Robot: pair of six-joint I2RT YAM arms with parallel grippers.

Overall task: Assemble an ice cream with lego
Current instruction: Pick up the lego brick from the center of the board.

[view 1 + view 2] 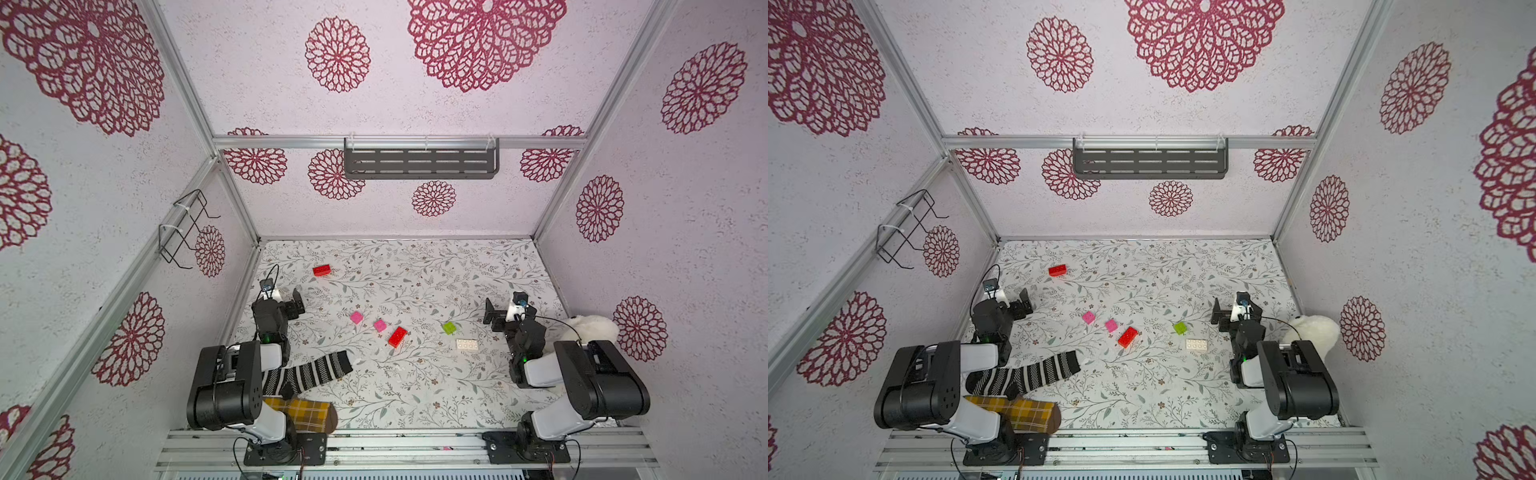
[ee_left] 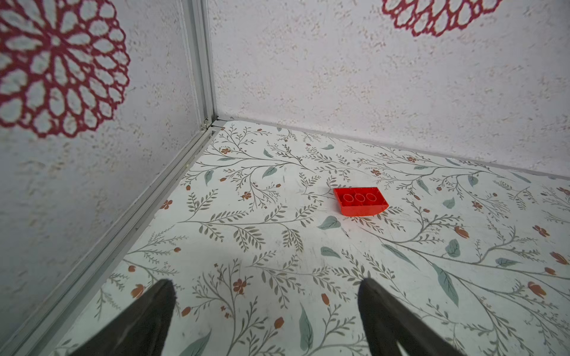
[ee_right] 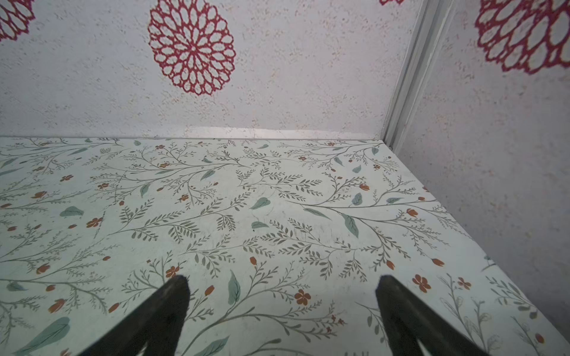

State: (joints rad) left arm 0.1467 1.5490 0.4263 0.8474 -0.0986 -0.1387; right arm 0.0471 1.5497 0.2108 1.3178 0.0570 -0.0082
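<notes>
Both hands spread and empty: left hand (image 2: 265,286), right hand (image 3: 282,282). Nothing joined yet. Far red brick (image 2: 360,201) lies on the bench (image 1: 415,395) just beyond the left hand, studs down, long axis left-right. White brick (image 1: 467,344) and green brick (image 1: 449,327) sit nearer the right hand.

Robot lab test cell: silver aluminium-extrusion frame (image 1: 291,142), red-medallion wallpapered panels (image 1: 337,54), leaf-print tabletop (image 1: 415,395), black-and-white left arm (image 1: 224,386) and right arm (image 1: 598,382) bolted to near slotted rail (image 1: 395,446).
</notes>
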